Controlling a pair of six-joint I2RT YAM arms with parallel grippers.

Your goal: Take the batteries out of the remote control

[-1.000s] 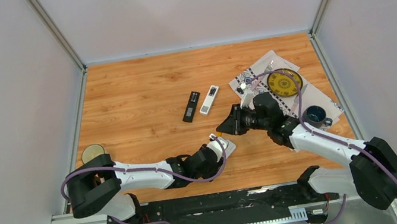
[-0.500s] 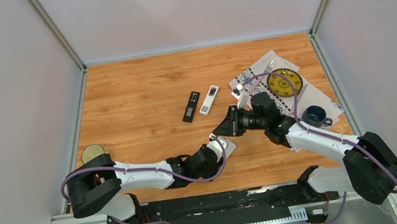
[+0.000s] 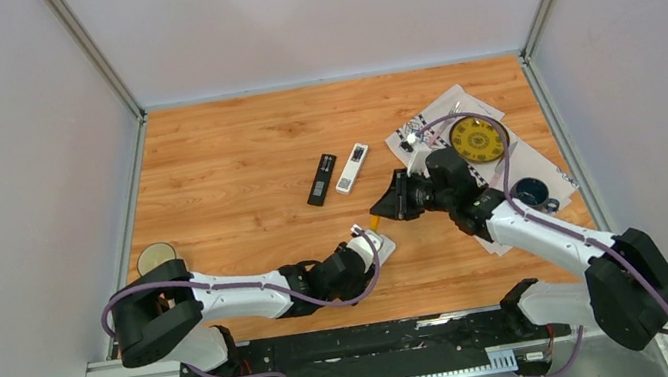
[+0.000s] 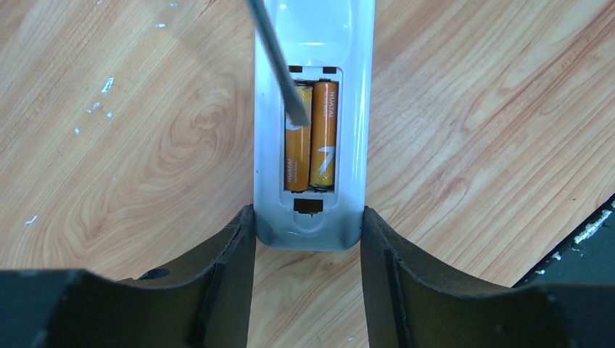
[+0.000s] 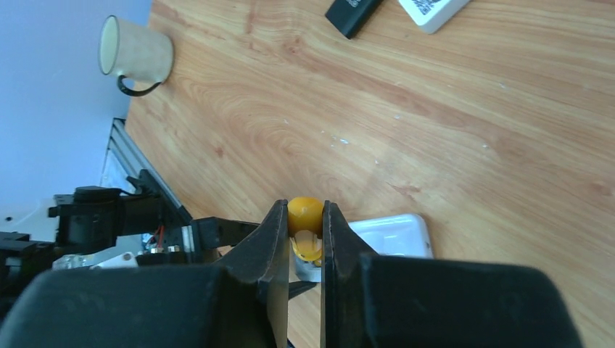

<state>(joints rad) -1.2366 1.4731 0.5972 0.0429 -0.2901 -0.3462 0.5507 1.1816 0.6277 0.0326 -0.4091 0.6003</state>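
The step in hand is prying the first cell out of the remote point(image 4: 312, 36). The left tool point(image 4: 307, 221) is clamped on the remote's 6 o'clock end, one finger against each side, pinning it flat on the desk point(image 4: 130, 145) with the cover off and the bay facing up. The right tool point(image 5: 304, 214) is closed tight on the yellow handle of the screwdriver point(image 4: 273, 51).

In the left wrist view the batteries point(image 4: 324, 138), two orange cells, lie side by side in the bay, running 12 to 6 o'clock. The blade comes in from 11 o'clock and its tip is over the left battery point(image 4: 296, 156), not caught under its end. Whether it is touching the cell yet I cannot tell.

To do this well, I judge the tip should slip into the gap at the cell's 12 o'clock end and lever upward with a small wrist tilt, not a push along the desk. The left tool must hold firm, since a sideways shove could twist the remote out of its grip. A hard flick might send the cell rolling off across the wood, so a slow lift is safer. The right cell touches the left one and may lift with it.

From above, the remote lies near the desk's 6 o'clock edge. The right tool stands at about 2 o'clock from it, close by. The batteries sit just past the left tool's fingertips, toward 12 o'clock.
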